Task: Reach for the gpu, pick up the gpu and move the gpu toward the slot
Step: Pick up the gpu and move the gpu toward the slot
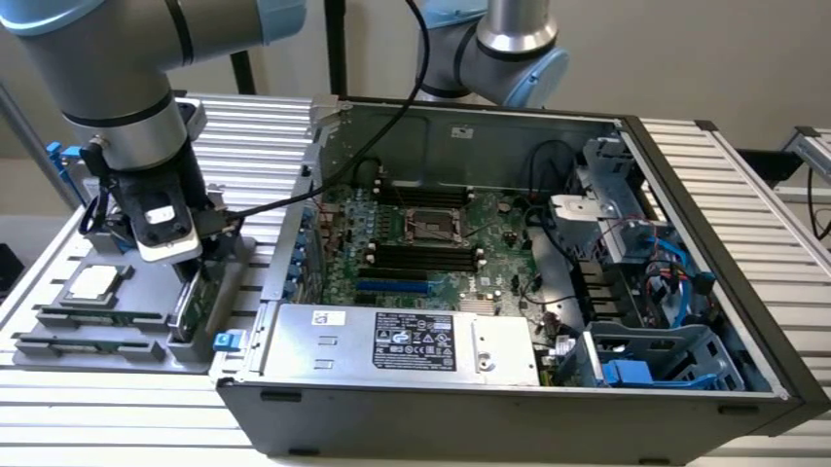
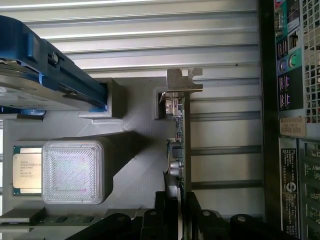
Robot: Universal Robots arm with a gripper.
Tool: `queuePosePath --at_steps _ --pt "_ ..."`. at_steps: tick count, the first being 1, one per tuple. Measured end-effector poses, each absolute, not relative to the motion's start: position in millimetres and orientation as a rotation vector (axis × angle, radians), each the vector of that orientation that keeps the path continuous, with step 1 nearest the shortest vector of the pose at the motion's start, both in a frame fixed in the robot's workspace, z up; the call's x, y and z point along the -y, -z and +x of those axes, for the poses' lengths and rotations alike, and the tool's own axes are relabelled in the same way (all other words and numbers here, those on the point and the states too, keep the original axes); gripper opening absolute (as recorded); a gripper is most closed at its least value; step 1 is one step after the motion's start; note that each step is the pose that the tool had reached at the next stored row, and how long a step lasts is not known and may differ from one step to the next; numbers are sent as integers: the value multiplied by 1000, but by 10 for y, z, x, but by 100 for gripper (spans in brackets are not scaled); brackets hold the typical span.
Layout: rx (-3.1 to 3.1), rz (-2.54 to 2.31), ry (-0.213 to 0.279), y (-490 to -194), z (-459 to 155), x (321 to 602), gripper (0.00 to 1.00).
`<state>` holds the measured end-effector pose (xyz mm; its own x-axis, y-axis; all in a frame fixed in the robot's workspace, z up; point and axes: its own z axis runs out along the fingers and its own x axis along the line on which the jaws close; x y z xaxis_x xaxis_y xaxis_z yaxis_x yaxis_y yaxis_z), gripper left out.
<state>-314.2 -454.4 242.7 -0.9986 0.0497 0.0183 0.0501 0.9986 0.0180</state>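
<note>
The reach is done: the hand (image 2: 181,202) straddles the gpu (image 2: 184,140), which stands on edge in the grey holder (image 1: 117,352) at the exterior view's left, beside the computer case (image 1: 520,413). Whether its fingers already pinch the card cannot be told. The card is not yet lifted or carried toward the slot.

— Where is the gpu (image 1: 193,304) standing?
— On edge in the tray (image 1: 130,352), which is lying beside the computer case (image 1: 520,428), on the exterior view's left.
— And the chip (image 1: 93,284)?
— It is sitting in that tray too, farther from the case. The gripper (image 1: 190,274) is hanging directly over the gpu.
</note>
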Motion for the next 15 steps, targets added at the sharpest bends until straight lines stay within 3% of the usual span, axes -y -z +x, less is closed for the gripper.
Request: queuePosePath --at_steps 15 --pt "3118 -78 28 -2473 -3142 4544 26"
